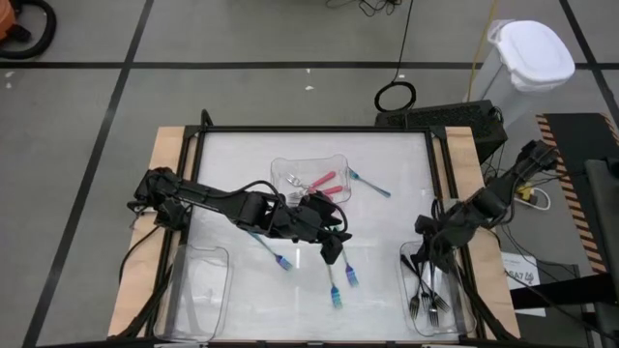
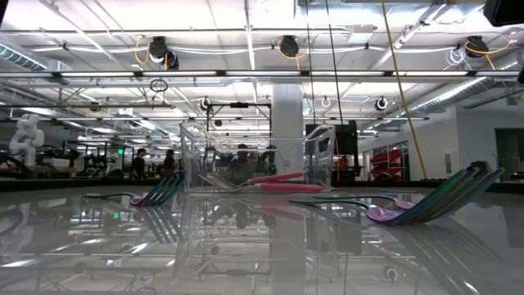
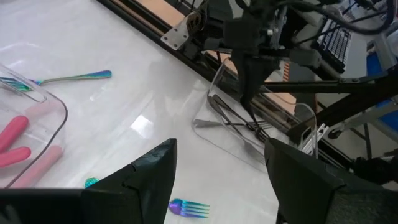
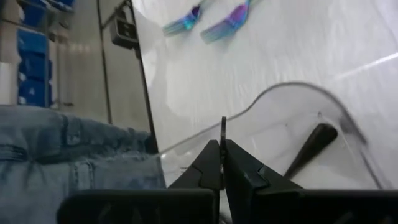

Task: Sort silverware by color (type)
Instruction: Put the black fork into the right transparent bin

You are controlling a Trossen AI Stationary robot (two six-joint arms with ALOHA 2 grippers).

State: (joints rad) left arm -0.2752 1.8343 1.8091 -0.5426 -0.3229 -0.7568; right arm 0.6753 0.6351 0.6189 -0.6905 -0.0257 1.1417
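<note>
While the left gripper point(image 1: 332, 249) hovers with its fingers spread and empty over the middle of the table point(image 1: 406, 184), the right gripper point(image 1: 420, 253) holds a dark grey fork pinched tight above the right tray point(image 1: 410, 311). The silverware lies in four groups. Pink-handled pieces point(image 1: 324, 184) rest in the middle tray point(image 1: 280, 169), which stands toward the far edge. One teal-handled fork point(image 1: 368, 183) lies on the bare surface just beside that tray. Three more teal forks point(image 1: 335, 290) lie loose near the left gripper, toward the near edge. The other dark grey forks point(image 1: 428, 302) sit in the right tray; the left tray point(image 1: 198, 290) appears empty. Each piece is probably light, rigid and smooth, and lies flat on a glossy top, so it is likely to skid or pivot under a fingertip. The best hold is judged to be across the slim handle near mid-length, fingers straddling it squarely, not at the tines.
</note>
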